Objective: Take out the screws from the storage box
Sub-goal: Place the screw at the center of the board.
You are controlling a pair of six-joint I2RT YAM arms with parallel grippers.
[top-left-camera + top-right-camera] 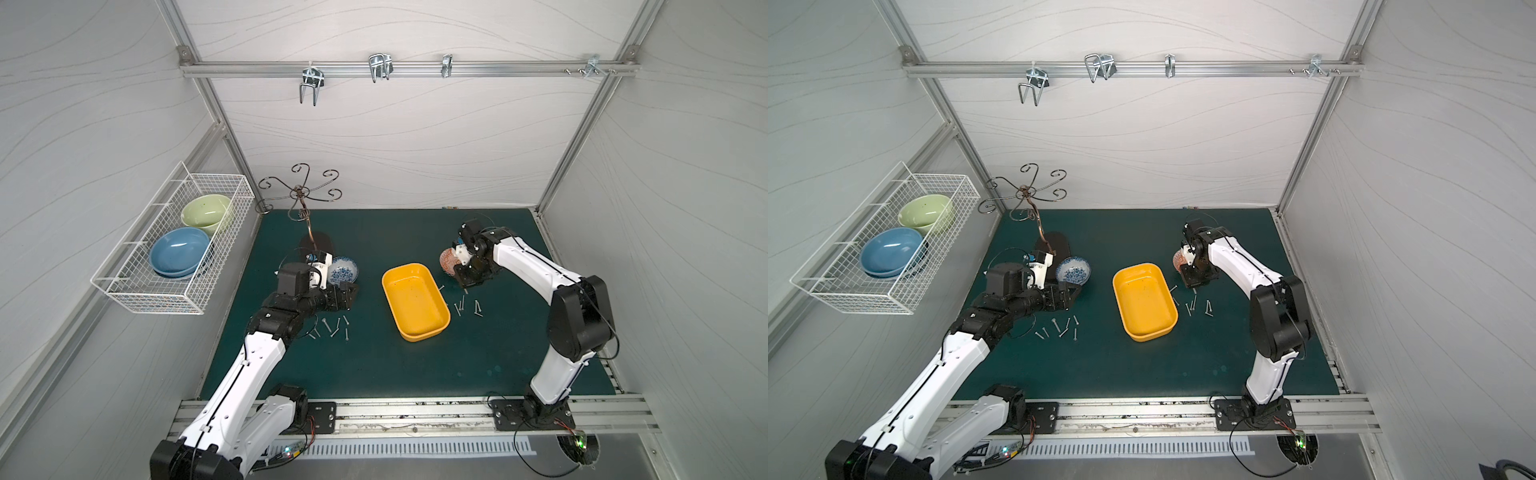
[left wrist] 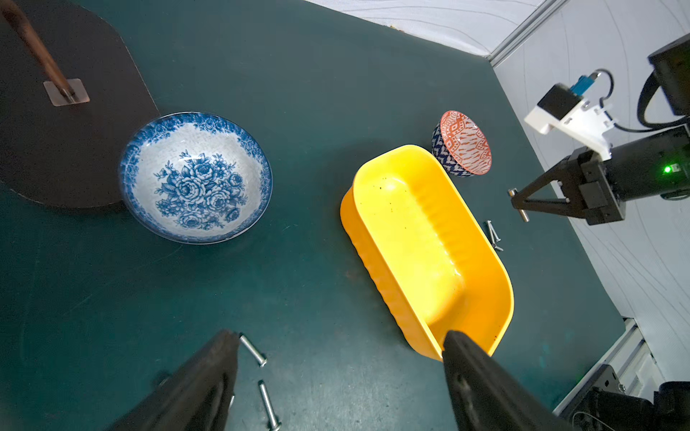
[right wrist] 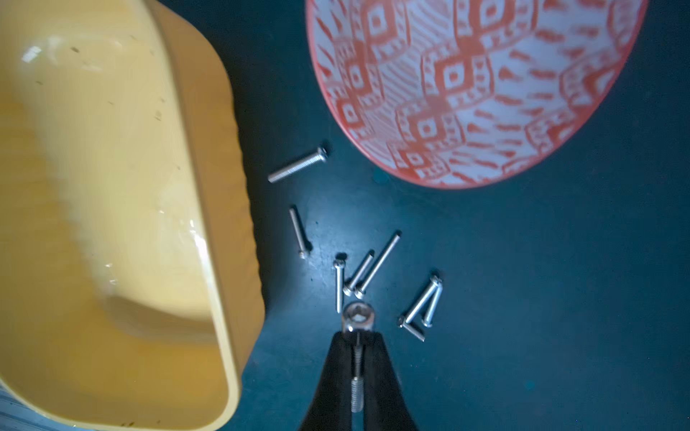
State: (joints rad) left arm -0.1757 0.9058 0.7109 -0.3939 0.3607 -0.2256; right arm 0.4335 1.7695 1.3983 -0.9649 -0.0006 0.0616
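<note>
Just beside the yellow box (image 3: 239,186), our right gripper (image 3: 357,337) pinches 1 screw (image 3: 357,318) near loose screws (image 3: 377,261), while our left gripper (image 2: 340,336) hangs spread wide.

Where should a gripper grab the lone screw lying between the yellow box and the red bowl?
Mid-shank, probably, from straight above, with the jaws crosswise to its length: the screw lies flat on the mat, thin, with bare mat on either side.
</note>
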